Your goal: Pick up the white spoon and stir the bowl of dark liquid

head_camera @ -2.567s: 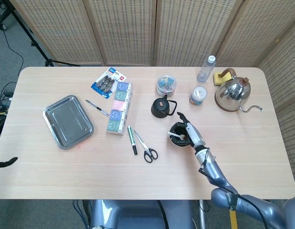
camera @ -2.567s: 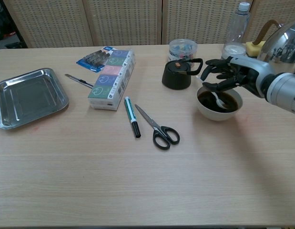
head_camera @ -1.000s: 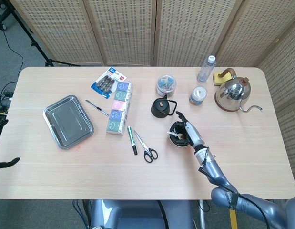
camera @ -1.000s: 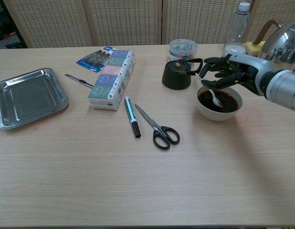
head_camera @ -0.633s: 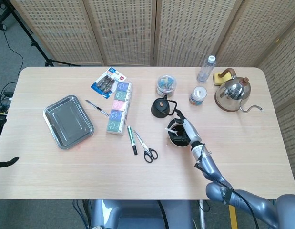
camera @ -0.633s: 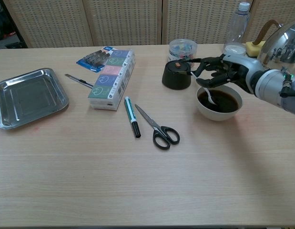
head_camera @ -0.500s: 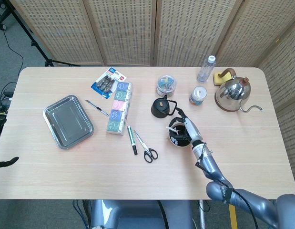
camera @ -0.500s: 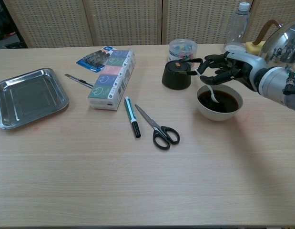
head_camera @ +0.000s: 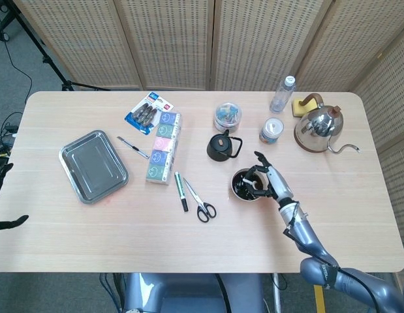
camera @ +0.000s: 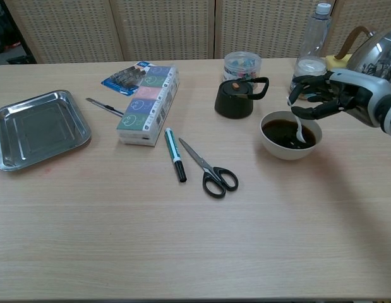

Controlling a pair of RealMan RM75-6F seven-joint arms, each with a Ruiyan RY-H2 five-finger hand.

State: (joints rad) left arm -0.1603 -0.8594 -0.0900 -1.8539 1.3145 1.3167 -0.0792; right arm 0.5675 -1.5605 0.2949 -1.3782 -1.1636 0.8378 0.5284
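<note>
Table (camera: 182,252) | right hand (camera: 324,95) shifted right | white spoon (camera: 298,126) still in bowl (camera: 288,148)

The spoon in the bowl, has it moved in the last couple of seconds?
Yes. The white spoon, held by the right robot hand, has swung away from the black teapot to the bowl's right side.

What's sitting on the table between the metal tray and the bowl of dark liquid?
In the chest view, between the metal tray and the bowl of dark liquid lie a craft knife, a stack of colourful boxes, a green marker and black scissors.
</note>
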